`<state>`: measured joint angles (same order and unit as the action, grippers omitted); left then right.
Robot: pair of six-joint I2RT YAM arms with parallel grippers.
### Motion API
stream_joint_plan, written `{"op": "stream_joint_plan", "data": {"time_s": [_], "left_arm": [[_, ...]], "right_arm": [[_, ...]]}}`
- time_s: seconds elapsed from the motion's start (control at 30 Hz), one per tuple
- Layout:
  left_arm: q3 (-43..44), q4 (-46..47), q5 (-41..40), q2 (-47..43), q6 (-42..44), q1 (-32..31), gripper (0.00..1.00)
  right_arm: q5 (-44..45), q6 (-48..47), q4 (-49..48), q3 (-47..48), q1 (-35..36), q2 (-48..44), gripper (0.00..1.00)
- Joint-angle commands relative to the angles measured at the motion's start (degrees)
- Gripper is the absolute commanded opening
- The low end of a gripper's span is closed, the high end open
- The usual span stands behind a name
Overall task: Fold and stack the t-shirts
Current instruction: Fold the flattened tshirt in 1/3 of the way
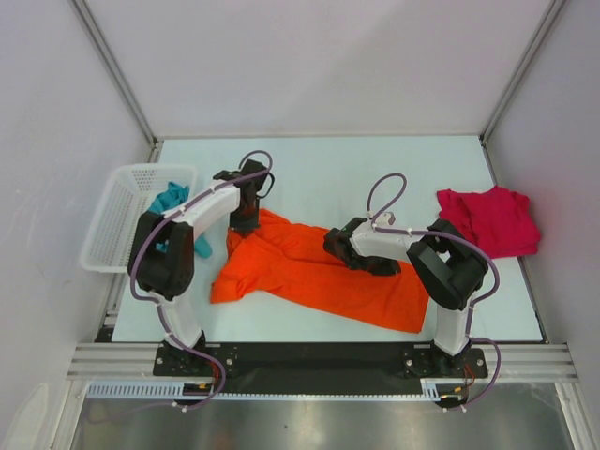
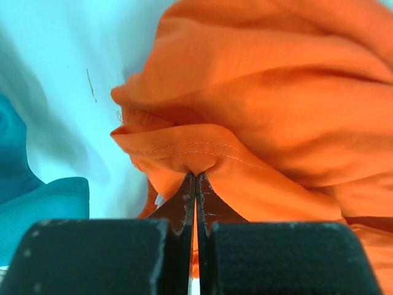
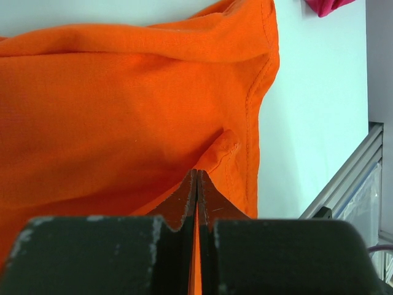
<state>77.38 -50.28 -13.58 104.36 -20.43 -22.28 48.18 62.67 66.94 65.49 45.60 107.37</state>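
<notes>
Only from above: the whole pale tabletop (image 1: 319, 173), with the bright orange t-shirt (image 1: 309, 272) sprawled across its middle, outline partly hidden by the arms. Laid on a slant, long axis from far left to near right, bunched narrow end far left, straight hem edge near right. Plain, soft, rumpled, creased along its length.

Also only from above: white mesh basket (image 1: 105, 225) well to the left of the orange t-shirt. Crimson t-shirt (image 1: 489, 220) in a crumpled heap, well apart to its right. Teal t-shirt (image 1: 172, 199) half in the basket, half spilling out on the side toward the orange t-shirt's far-left end.

From the left wrist only: stitched hem of the orange t-shirt (image 2: 276, 110) folded over and puckered at the tips of the left jaws. Left jaws pressed together on that fold, orange showing in the slit between them. Blurred patch of the teal t-shirt (image 2: 43, 203) to the left.

From the right wrist only: seamed edge of the orange t-shirt (image 3: 110, 123), with a small ridge of cloth raised at the tips of the right jaws. Right jaws likewise pinched shut on orange cloth. Sliver of the crimson t-shirt (image 3: 328, 5) beyond the seamed edge.
</notes>
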Motion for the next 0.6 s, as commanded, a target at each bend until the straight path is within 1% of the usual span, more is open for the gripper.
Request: {"op": "stream_joint_plan", "data": {"time_s": [0.0,0.13,0.17,0.2,0.23,0.27,0.3,0.33,0.37,0.43,0.57], "left_arm": [[3.30,0.54,-1.62,1.64,1.18,-0.22,0.00],[4.79,0.80,-1.45,3.83,1.35,-0.22,0.01],[4.88,0.63,-1.36,4.19,1.70,-0.30,0.04],[5.06,0.36,-0.66,4.54,1.79,-0.22,0.10],[4.71,-0.16,-0.39,4.54,1.79,-0.30,0.18],[4.27,-0.34,-0.13,3.93,1.62,-0.30,0.36],[3.48,-0.43,0.13,3.23,1.36,-0.30,0.48],[1.47,-0.69,0.57,0.96,1.18,-0.30,0.58],[0.32,-0.87,0.58,-0.37,0.57,-0.30,0.70],[-2.93,-1.57,0.40,-4.48,0.04,-0.30,0.76],[-6.01,-4.12,0.66,-9.95,-1.02,-0.30,0.78]], "right_arm": [[2.27,0.52,0.12,0.25,-0.34,-0.23,0.00],[2.27,0.61,0.39,0.25,-0.43,-0.23,0.00],[2.27,0.43,0.47,0.33,-0.43,-0.23,0.00],[2.27,0.52,0.56,0.34,-0.34,-0.32,0.00],[2.35,0.52,0.65,0.34,-0.43,-0.23,0.00],[2.35,0.52,0.83,0.42,-0.43,-0.32,0.00],[2.27,0.52,0.83,0.34,-0.43,-0.32,0.00],[2.35,0.52,0.83,0.34,-0.52,-0.32,0.00],[2.27,0.61,0.91,0.34,-0.52,-0.06,0.00],[2.27,0.69,0.83,0.34,-0.60,0.03,0.00],[1.74,0.34,0.48,0.95,-0.60,0.91,0.00]]}}
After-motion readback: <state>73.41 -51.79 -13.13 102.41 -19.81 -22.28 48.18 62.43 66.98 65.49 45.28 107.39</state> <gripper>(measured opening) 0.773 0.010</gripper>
